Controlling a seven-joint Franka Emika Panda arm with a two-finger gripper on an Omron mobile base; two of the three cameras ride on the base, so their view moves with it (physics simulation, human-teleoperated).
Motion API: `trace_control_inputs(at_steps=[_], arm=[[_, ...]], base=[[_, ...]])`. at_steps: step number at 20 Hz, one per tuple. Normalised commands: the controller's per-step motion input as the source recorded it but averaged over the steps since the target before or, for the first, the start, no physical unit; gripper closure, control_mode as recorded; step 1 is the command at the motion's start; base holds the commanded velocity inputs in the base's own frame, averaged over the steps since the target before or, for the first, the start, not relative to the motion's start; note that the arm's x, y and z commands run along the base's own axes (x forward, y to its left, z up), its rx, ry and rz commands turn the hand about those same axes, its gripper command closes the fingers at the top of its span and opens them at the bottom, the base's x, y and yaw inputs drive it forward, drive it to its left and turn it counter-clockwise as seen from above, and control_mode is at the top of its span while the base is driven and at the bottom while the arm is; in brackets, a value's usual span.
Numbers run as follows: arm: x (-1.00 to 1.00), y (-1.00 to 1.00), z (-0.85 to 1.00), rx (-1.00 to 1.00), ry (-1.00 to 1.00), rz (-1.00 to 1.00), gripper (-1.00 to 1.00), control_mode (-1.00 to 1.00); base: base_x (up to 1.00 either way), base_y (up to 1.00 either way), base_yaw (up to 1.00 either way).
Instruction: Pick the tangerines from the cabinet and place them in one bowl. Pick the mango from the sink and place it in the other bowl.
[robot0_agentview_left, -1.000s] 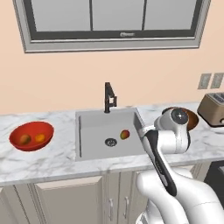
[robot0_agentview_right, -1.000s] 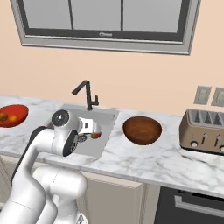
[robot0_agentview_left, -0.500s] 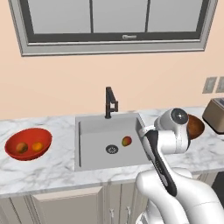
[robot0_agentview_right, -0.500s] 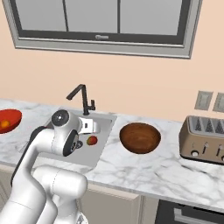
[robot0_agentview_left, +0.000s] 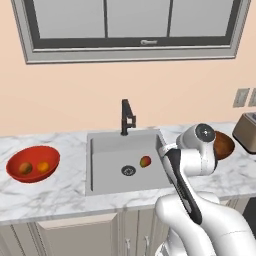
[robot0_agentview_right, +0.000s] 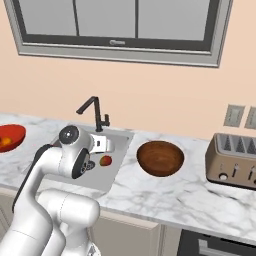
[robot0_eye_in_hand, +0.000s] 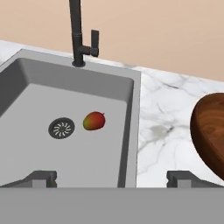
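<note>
In the left base view, the red bowl (robot0_agentview_left: 33, 163) sits near the left end of the marble counter (robot0_agentview_left: 45, 197), with two tangerines (robot0_agentview_left: 34, 167) inside it; one looks darker and is hard to make out clearly. In the right base view the same bowl is cut off by the left edge of the picture. The cabinet doors under the counter are cut off at the bottom edge.

The sink (robot0_agentview_left: 107, 143) is set in the middle of the counter, its black faucet (robot0_agentview_left: 127, 117) standing at the back rim. The mango (robot0_agentview_left: 145, 161) lies on the sink floor, just right of the round drain (robot0_agentview_left: 128, 170) and apart from the walls, with bare basin floor all around it. In the hand view the mango (robot0_eye_in_hand: 94, 121) lies just beside the drain (robot0_eye_in_hand: 61, 128), and the near rim of the sink is hidden at the bottom.

The arm bends up from the base, its round joint over the right rim of the sink, hiding part of the brown bowl (robot0_agentview_left: 221, 145) in the left base view. The claw (robot0_eye_in_hand: 112, 178) shows as two dark fingertips (robot0_eye_in_hand: 40, 178) spread wide apart, open and holding nothing, above the near part of the sink.

In the right base view the brown bowl (robot0_agentview_right: 160, 158) sits on open counter right of the sink, well apart from the toaster (robot0_agentview_right: 235, 160), which the right edge cuts off.
</note>
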Motion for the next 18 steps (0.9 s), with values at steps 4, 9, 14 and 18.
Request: trace_control_inputs(at_steps=[4, 9, 14, 18], arm=[[0.0, 0.0, 0.0, 0.0, 0.0, 0.0, -1.0, 1.0], [0.0, 0.0, 0.0, 0.0, 0.0, 0.0, -1.0, 1.0], [0.0, 0.0, 0.0, 0.0, 0.0, 0.0, -1.0, 1.0], [0.0, 0.0, 0.0, 0.0, 0.0, 0.0, -1.0, 1.0]], base=[[0.35, -0.38, 0.01], [0.16, -0.28, -0.09], [0.11, -0.23, -0.27], [0.17, -0.23, -0.27]])
